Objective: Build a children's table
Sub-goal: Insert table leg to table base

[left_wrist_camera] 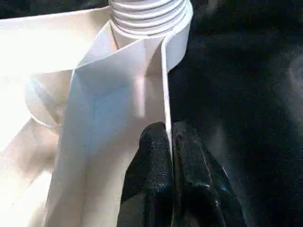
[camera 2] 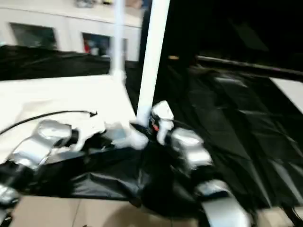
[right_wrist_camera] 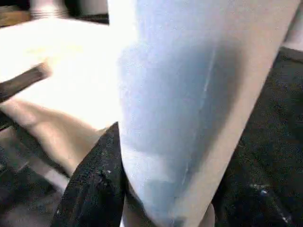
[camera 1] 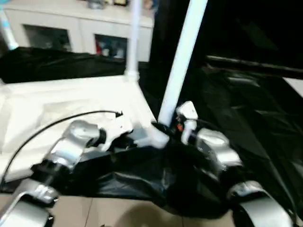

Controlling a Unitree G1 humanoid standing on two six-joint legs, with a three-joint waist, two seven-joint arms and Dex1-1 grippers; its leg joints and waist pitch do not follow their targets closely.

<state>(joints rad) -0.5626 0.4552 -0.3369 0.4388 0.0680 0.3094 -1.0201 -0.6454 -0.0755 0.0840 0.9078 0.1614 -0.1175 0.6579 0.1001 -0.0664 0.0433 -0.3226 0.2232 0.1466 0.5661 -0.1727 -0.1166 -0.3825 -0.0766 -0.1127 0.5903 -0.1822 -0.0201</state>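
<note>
- Looking down from the head views: white tabletop (camera 1: 71, 101) lies upside down on black sheeting (camera 1: 246, 123), ribbed underside up. A long white leg (camera 1: 182, 61) stands in the near corner socket (camera 1: 158, 138), leaning slightly. Second leg (camera 1: 134, 38) upright at the far corner. White cabinet (camera 1: 71, 28) with glass doors behind.
- Same views: left gripper (camera 1: 124, 128) sits at the tabletop's near edge beside the socket; right gripper (camera 1: 163, 127) is at the base of the near leg. Thin black cable (camera 1: 57, 124) arcs over the left forearm.
- Left wrist view: two black fingers (left_wrist_camera: 154, 156) pinched together on the tabletop's thin rim wall (left_wrist_camera: 165, 94), one on each side. Threaded leg end (left_wrist_camera: 149, 16) sits in the socket just past them.
- Right wrist view: leg (right_wrist_camera: 199, 94) up close, smooth, white, tapered; black fingers (right_wrist_camera: 97, 184) hug its lower end, clamped around it. Tabletop (right_wrist_camera: 61, 75) bright just beside.
</note>
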